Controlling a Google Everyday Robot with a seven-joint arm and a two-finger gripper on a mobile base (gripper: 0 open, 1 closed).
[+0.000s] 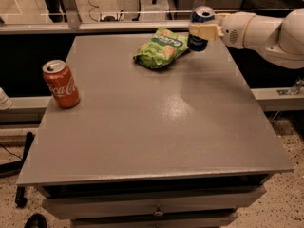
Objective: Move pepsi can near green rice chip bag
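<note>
Grey desk (152, 127) fills the near ground, bare across its front half. Farther back on its left side stands a red can (61, 83), upright and well apart from everything else; it has no part in this job.

Beyond that, toward the far edge, lies the bag (161, 47), flat on the desk and a little right of centre. Just to its right, at the far right corner, my tool (203, 31) is clamped on the pepsi (204, 13), fingers pressed round its middle, the can upright with its silver top showing above them. My arm (266, 30) reaches in from the right.

I judge the carrying all but finished: the pepsi is just beside the bag. Its base is still clear of the desk. What remains, as I read it, is to set it down there and let go.
</note>
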